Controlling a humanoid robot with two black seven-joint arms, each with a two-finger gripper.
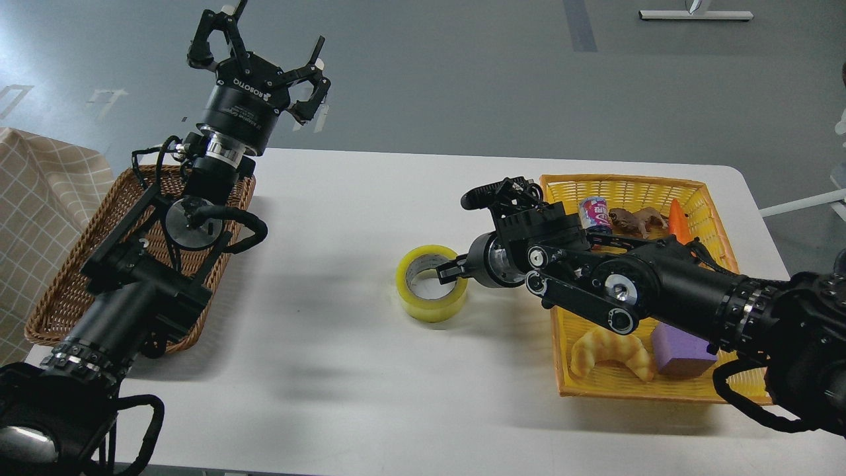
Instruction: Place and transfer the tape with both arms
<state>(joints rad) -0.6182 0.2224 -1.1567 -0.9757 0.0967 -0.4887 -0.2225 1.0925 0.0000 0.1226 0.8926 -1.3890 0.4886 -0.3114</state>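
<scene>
Head view shows my right hand (pixel 449 270) reaching into the tape (pixel 431 283), one finger inside its core, though I cannot tell its grip; the roll lies mid-worktop (pixel 344 370). Farther off, my left hand (pixel 261 59) hangs fingers spread wide above the wicker basket (pixel 59 291), well apart from the tape.

Our left arm (pixel 142 291) rises from the lower left, wrist straight, its gripper (pixel 261 49) held high with fingers spread wide, holding nothing. Our right arm (pixel 661 284) reaches in from the right, bent low, its gripper (pixel 456 268) pointing left; one finger (pixel 449 270) shows, and we cannot tell how the fingers stand.
</scene>
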